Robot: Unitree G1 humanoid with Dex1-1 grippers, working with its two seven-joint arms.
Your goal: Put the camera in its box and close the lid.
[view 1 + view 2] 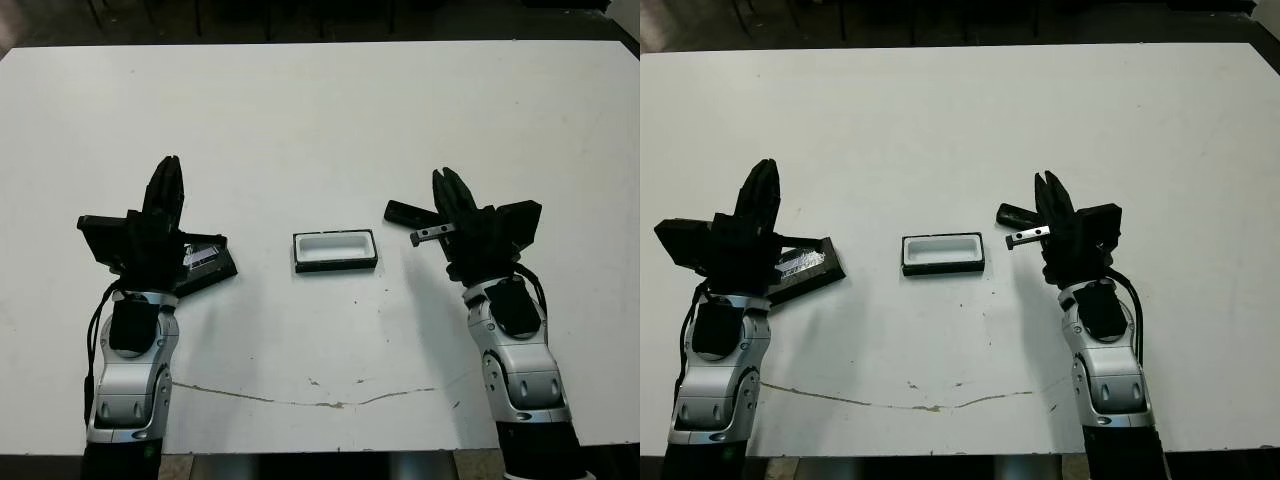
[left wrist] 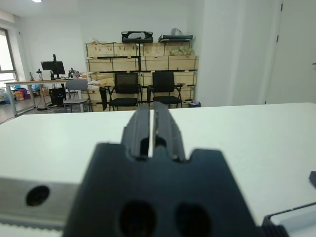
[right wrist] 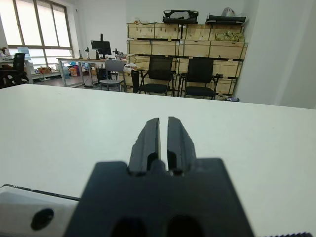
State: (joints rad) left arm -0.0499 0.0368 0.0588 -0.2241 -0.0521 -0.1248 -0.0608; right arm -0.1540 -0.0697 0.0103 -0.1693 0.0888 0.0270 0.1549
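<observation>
The box (image 1: 335,251), a shallow black-rimmed tray with white lining, lies open at the table's middle. The lid (image 1: 207,262), flat and black with a shiny label, lies left of it, partly under my left gripper (image 1: 172,164). That gripper hovers above the lid's left end, shut and holding nothing; the left wrist view shows its fingers (image 2: 140,123) pressed together. The camera (image 1: 402,211), a slim black bar, lies right of the box, its right end hidden behind my right gripper (image 1: 447,177). The right gripper is shut and holds nothing, fingers (image 3: 148,138) nearly touching.
The white table (image 1: 320,120) stretches far back from the objects. A thin dark crack (image 1: 300,400) runs along the surface near the front edge. Beyond the table's far edge stand black chairs (image 3: 157,74) and wooden shelving (image 2: 143,57).
</observation>
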